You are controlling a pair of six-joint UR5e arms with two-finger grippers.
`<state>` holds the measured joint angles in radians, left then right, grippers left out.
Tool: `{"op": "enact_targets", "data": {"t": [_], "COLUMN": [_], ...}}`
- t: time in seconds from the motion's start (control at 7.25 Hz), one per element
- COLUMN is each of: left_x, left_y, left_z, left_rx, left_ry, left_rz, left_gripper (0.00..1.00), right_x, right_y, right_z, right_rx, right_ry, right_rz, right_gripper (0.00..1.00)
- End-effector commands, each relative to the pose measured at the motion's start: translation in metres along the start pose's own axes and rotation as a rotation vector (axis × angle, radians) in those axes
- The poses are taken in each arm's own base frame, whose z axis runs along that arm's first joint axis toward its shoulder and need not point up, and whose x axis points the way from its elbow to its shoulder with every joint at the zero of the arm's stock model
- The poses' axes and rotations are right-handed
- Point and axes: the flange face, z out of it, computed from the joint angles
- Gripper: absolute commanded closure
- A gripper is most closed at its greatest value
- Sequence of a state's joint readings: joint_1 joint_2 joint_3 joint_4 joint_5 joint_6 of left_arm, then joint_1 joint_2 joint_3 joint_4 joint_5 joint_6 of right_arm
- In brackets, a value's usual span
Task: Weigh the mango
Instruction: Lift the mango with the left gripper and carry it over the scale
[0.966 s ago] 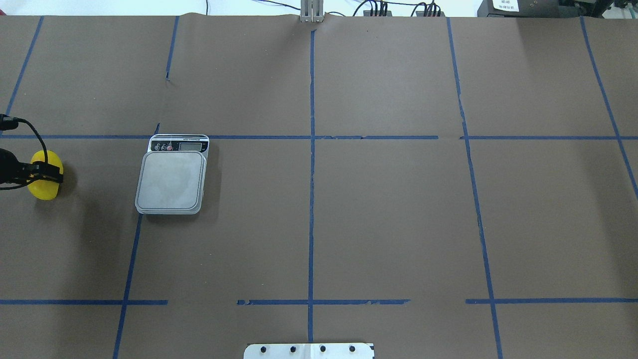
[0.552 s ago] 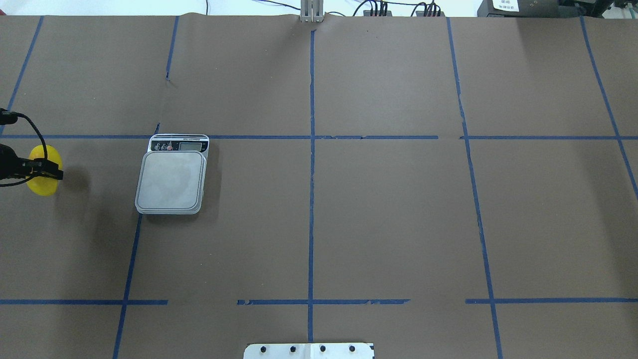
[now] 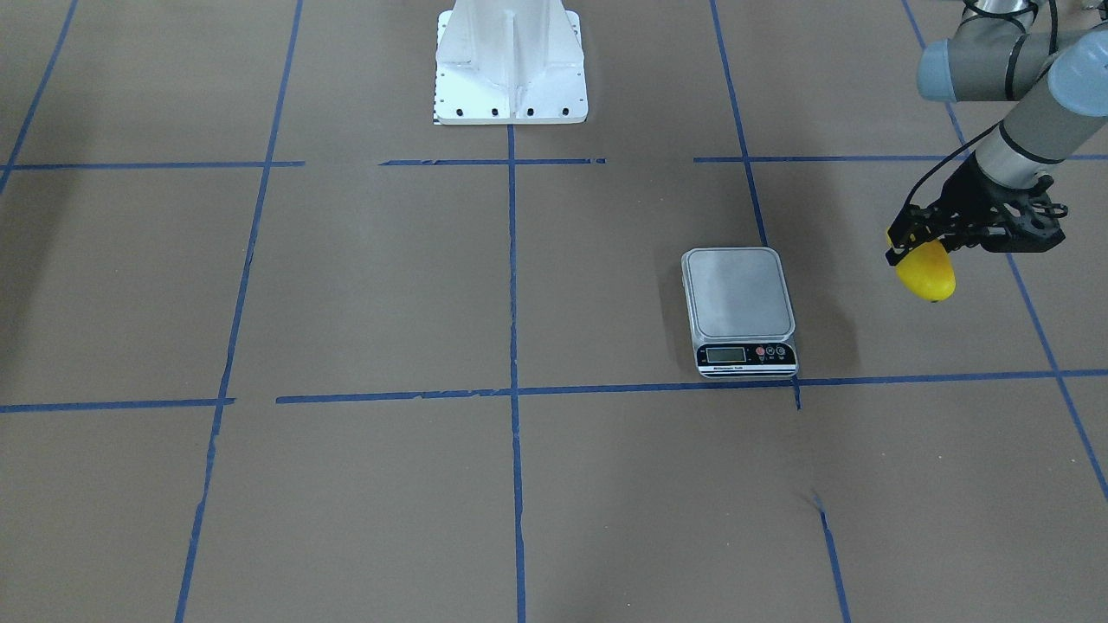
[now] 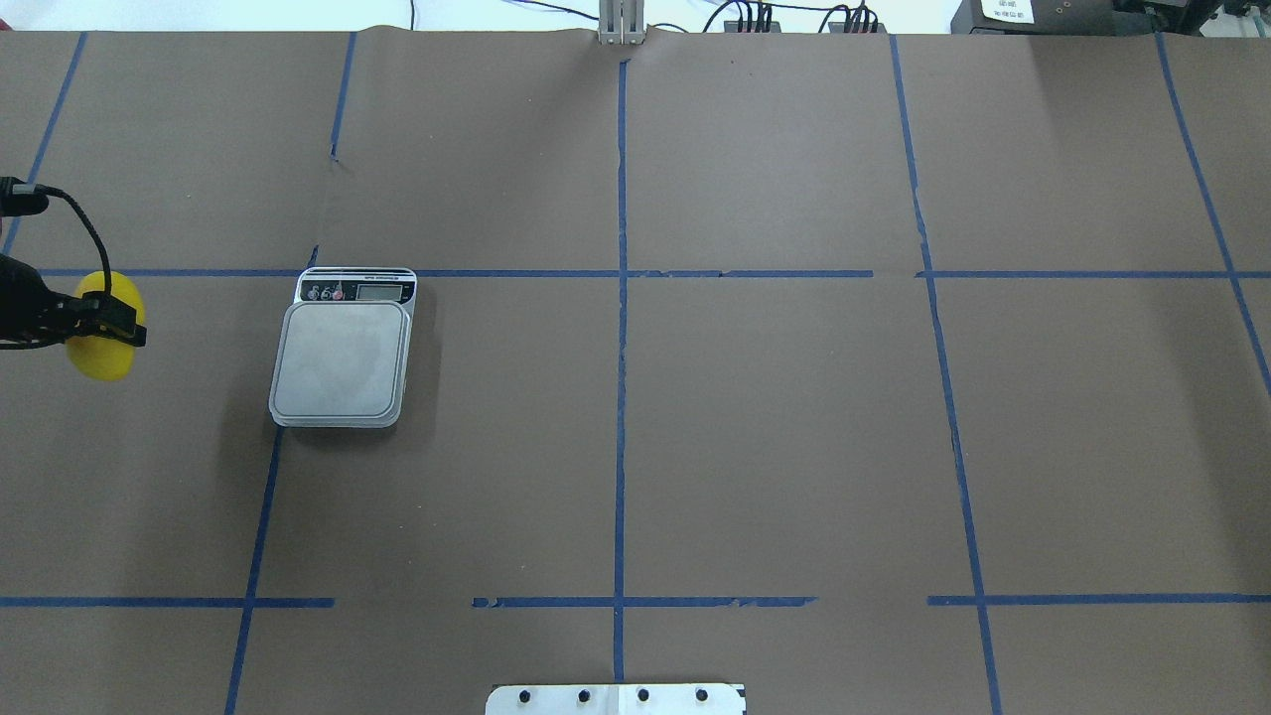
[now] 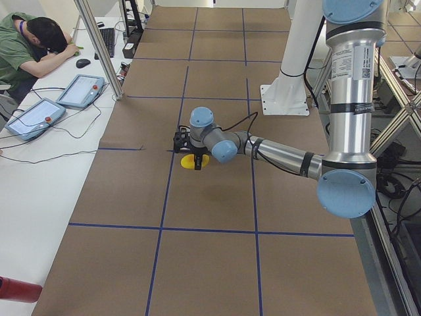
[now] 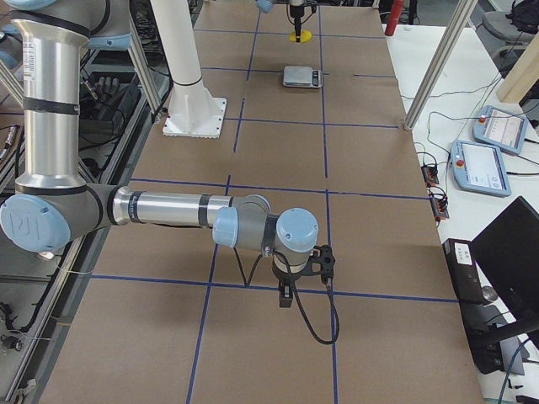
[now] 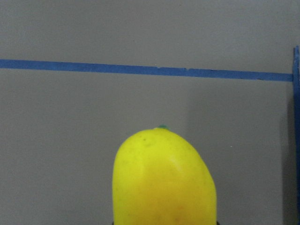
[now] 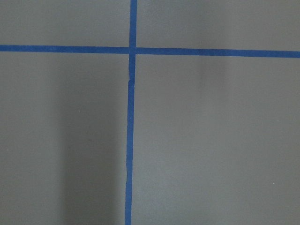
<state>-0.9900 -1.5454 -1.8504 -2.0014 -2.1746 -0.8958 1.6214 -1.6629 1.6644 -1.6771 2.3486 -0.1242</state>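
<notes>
The mango (image 4: 99, 359) is glossy yellow, and my left gripper (image 4: 107, 323) is shut on it, holding it in the air over the table's left edge. In the front-facing view the mango (image 3: 926, 273) hangs below the gripper (image 3: 916, 243). It fills the bottom of the left wrist view (image 7: 164, 183). The scale (image 4: 341, 359), with a bare grey platform, stands to the right of the mango and apart from it. It also shows in the front-facing view (image 3: 737, 303). My right gripper (image 6: 303, 268) shows only in the right side view, so I cannot tell whether it is open.
The brown table cover carries a grid of blue tape lines (image 4: 621, 298). The white robot base (image 3: 511, 61) stands at the middle of the near edge. A side table with tablets (image 5: 79, 92) and a seated person (image 5: 29, 39) is beyond the far edge.
My left gripper has lifted the mango and carried it slightly right and farther from the robot. Its shadow has drawn away towards the scale. The scale has not moved.
</notes>
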Motion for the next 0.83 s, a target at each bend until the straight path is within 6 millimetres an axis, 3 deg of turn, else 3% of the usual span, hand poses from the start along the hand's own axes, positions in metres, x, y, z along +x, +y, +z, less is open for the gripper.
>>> {"op": "enact_targets", "data": {"t": [0.0,0.14,0.28,0.41,0.55,0.69], "left_x": [0.073,0.116,0.154,0.177,0.183,0.188], "left_y": [-0.034,-0.039,-0.017,-0.011,-0.014,-0.005], "left_z": [-0.02,-0.005,0.031,0.048,0.053,0.065], "left_rx": [-0.007,-0.03,-0.047,-0.044,-0.046,-0.067], "left_ry": [-0.007,-0.003,-0.03,-0.039,-0.039,-0.047], "left_rz": [-0.018,-0.068,-0.087,-0.081,-0.093,-0.081], "left_gripper": [1.0,1.0,1.0,1.0,1.0,1.0], "right_x": [0.0,0.0,0.0,0.0,0.0,0.0], "right_y": [0.0,0.0,0.0,0.0,0.0,0.0], "right_z": [0.0,0.0,0.0,0.0,0.0,0.0], "right_rx": [0.0,-0.001,0.0,0.0,0.0,0.0], "right_ry": [0.0,0.0,0.0,0.0,0.0,0.0], "right_rz": [0.0,0.001,0.0,0.0,0.0,0.0], "right_gripper": [0.0,0.0,0.0,0.0,0.0,0.0]}}
